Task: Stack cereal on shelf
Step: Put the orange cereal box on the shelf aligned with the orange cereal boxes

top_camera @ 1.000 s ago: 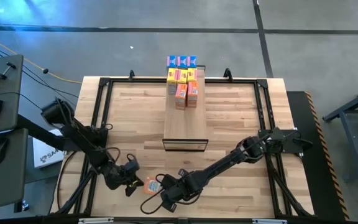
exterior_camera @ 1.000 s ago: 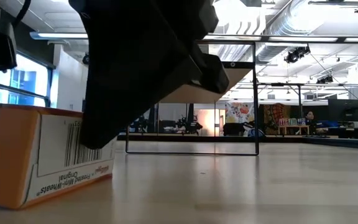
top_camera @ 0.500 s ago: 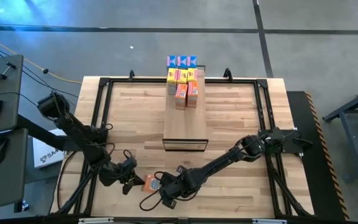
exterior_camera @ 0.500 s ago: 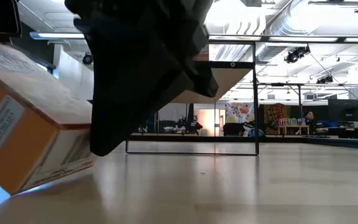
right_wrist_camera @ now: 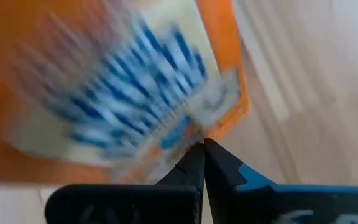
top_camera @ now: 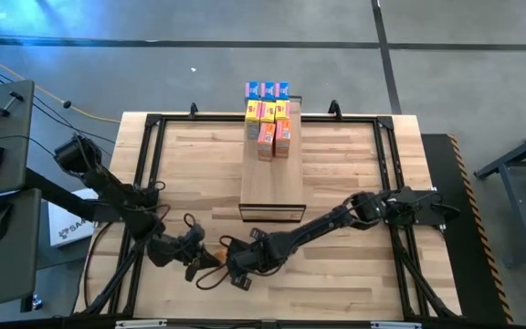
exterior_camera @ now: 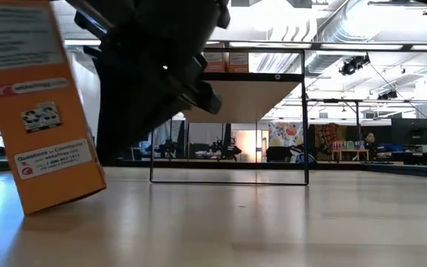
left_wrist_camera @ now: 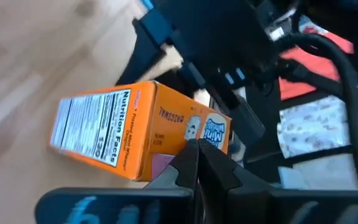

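An orange cereal box (exterior_camera: 39,111) is seen at the left of the low view, tilted with one lower corner on the wooden tabletop (exterior_camera: 288,222); in the high view only a sliver of it (top_camera: 215,257) shows at the lower centre-left of the frame, between the two grippers. The left gripper (top_camera: 195,256) is found just left of that sliver, its fingers brought together against the box's edge, as the left wrist view shows (left_wrist_camera: 197,163); the box (left_wrist_camera: 135,134) lies there with its nutrition panel turned toward the camera. The right gripper (top_camera: 234,263) is placed just right of the sliver, its arm stretching up toward the right edge of the table; in the right wrist view its fingers are pressed together (right_wrist_camera: 201,160) at the box's printed face (right_wrist_camera: 117,93), though whether cardboard is actually pinched between them cannot be told. The shelf (top_camera: 273,174) stands in the upper centre of the high view, well apart from both grippers. At its far end, near the top of the frame, the other cereal boxes (top_camera: 270,119) are gathered: blue ones at the back, yellow and orange ones in front.
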